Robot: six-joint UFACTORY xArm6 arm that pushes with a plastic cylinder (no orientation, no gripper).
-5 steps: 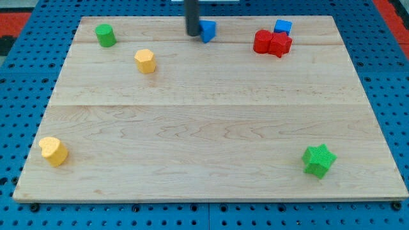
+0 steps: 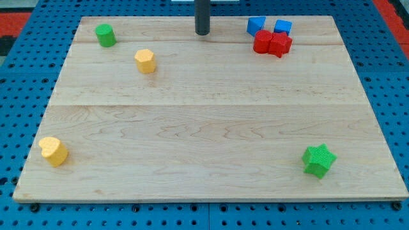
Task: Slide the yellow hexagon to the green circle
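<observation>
The yellow hexagon (image 2: pixel 146 61) sits on the wooden board (image 2: pixel 211 128) at the upper left. The green circle (image 2: pixel 105 35), a short cylinder, stands near the board's top left corner, up and to the left of the hexagon, a clear gap apart. My tip (image 2: pixel 202 32) is at the top centre of the board, to the right of and above the hexagon, touching no block.
Two blue blocks (image 2: pixel 256 25) (image 2: pixel 282 27) and two red blocks (image 2: pixel 263 41) (image 2: pixel 280 45) cluster at the top right. A yellow heart block (image 2: pixel 54 151) lies at the lower left. A green star (image 2: pixel 318 160) lies at the lower right.
My tip moved slightly to the right. The blue block that was beside it has slid right and now sits next to the red blocks.
</observation>
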